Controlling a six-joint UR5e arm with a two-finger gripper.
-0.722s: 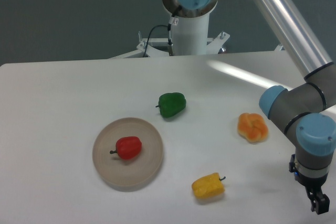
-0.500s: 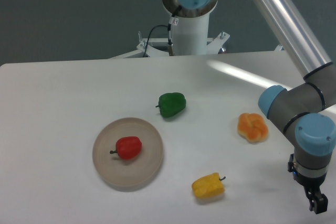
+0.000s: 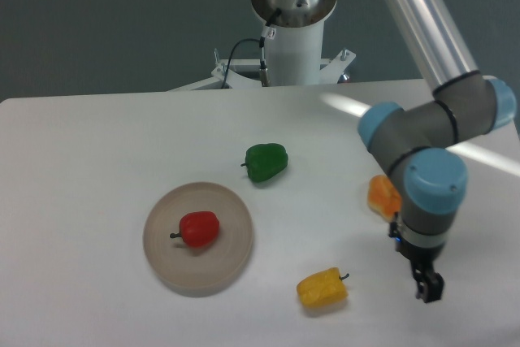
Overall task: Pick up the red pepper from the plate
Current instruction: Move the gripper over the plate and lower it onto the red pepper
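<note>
The red pepper (image 3: pixel 200 228) lies on its side on the round beige plate (image 3: pixel 231 259), left of the table's middle, with its dark stem pointing left. My gripper (image 3: pixel 429 288) hangs point-down over the front right of the table, far to the right of the plate and just right of a yellow pepper. It holds nothing. Its dark fingers are seen edge-on and small, so the gap between them does not show.
A green pepper (image 3: pixel 266 162) sits behind the plate to its right. A yellow pepper (image 3: pixel 322 289) lies near the front edge. An orange pepper (image 3: pixel 379 196) is partly hidden behind my wrist. The arm's base column (image 3: pixel 291 38) stands at the back.
The arm has swung left, carrying the gripper from the far right front corner toward the table's middle and slightly up. The peppers and plate have not moved.
</note>
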